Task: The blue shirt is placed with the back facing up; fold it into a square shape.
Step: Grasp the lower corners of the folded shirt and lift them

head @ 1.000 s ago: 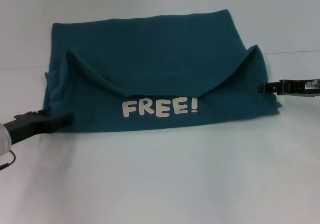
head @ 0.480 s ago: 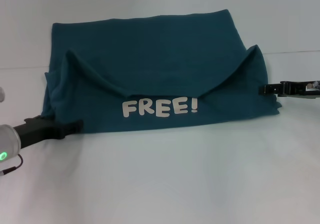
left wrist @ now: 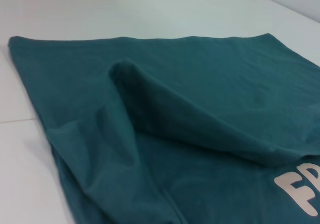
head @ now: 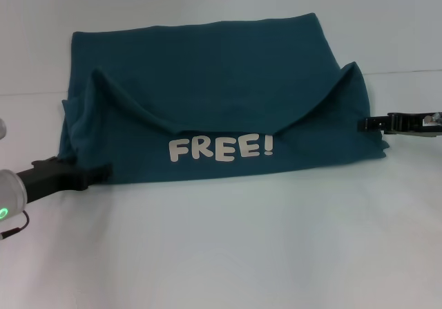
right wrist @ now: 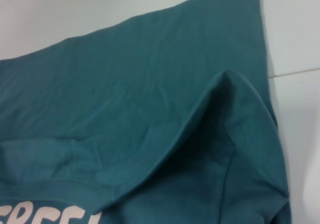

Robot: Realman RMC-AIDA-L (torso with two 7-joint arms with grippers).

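Pulling back a little, the left gripper (head: 97, 173) now rests at the shirt's seven o'clock corner; a moment ago it reached further under the hem. I cannot tell if it grips. The right gripper (head: 366, 123) has not moved at three o'clock, state also unclear. The blue shirt (head: 207, 108) lies half folded on the white table (head: 228, 254), lettering up, so I think another fold comes.

A: Left end effector (head: 102, 171)?
B: Low, arm coming in from the near-left side, tip pointing inward. Fingers look wide open.
A: Right end effector (head: 361, 123)?
B: Level, pointing inward toward left one; finger state unclear.
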